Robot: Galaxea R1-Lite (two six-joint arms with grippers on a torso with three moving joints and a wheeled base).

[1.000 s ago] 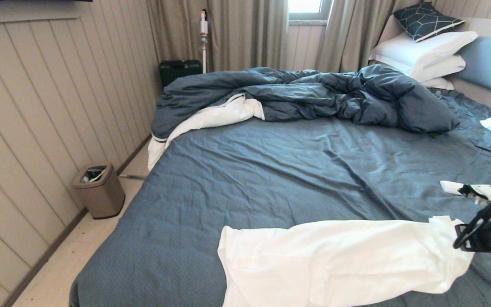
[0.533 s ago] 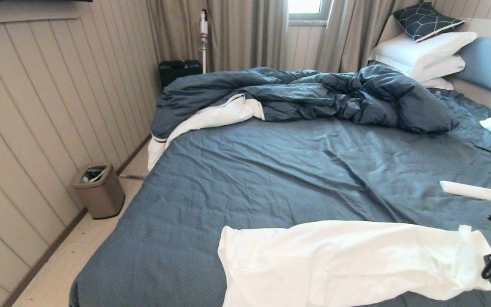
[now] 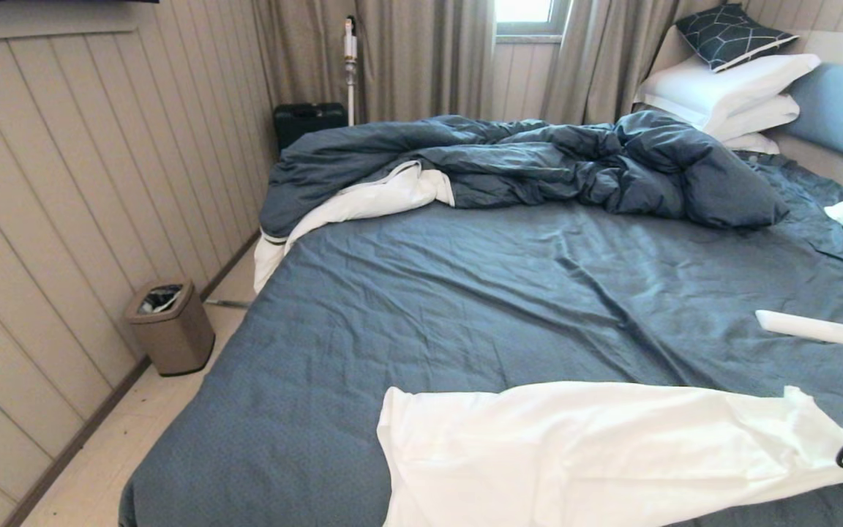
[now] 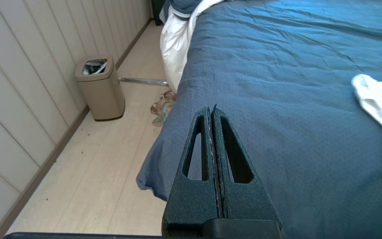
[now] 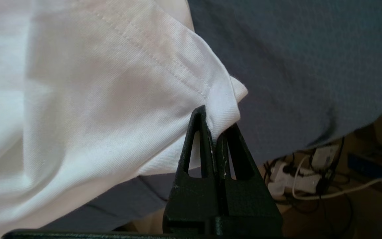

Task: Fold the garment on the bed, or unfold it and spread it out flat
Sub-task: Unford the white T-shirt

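A white garment (image 3: pixel 582 450) lies stretched across the near part of the bed (image 3: pixel 509 293), which has a dark blue-grey wrinkled sheet. At the bed's near right edge my right gripper (image 5: pixel 217 124) is shut on the garment's hemmed corner (image 5: pixel 224 99), and only a bit of that arm shows in the head view. My left gripper (image 4: pixel 211 111) is shut with nothing in it. It hovers over the bed's near left corner, apart from the garment's left end (image 4: pixel 376 99).
A rumpled duvet (image 3: pixel 538 161) fills the far half of the bed, with white pillows (image 3: pixel 729 91) by the blue headboard (image 3: pixel 842 110). A white remote-like bar (image 3: pixel 813 329) lies on the sheet at the right. A bin (image 3: pixel 169 326) stands on the floor at the left. Cables (image 5: pixel 310 172) lie beside the bed.
My right gripper has pulled the garment's corner to the right, stretching the cloth out longer and flatter. The arm has slid almost out of the head view.
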